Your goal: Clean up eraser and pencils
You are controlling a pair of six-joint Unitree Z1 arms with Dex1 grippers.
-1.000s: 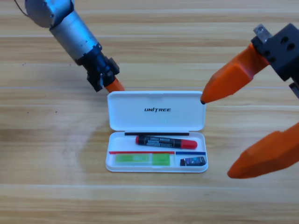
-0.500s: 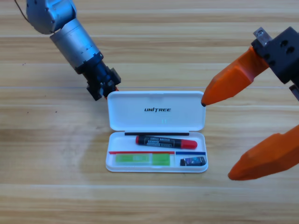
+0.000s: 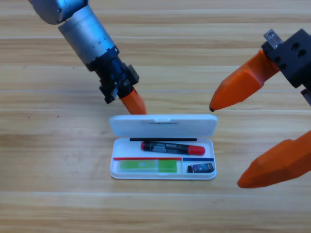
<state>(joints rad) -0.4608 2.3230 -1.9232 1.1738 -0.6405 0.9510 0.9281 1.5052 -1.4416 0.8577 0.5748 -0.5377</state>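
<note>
Touching the case lid (image 3: 163, 124), the left pincer (image 3: 134, 103) hides its gap; right pincer (image 3: 252, 141) waits wide open.

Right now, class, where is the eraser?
In the high view, the eraser lies in the white case's lower right compartment, right of the green pencil and below the black pencil's red end.

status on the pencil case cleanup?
Done: both pencils, the black-and-red one and the green one, plus the eraser, lie inside the white case. In hand: left gripper is behind the lid, which stands partway up. Left: shutting it. Right gripper waits at the right edge, open.
</note>
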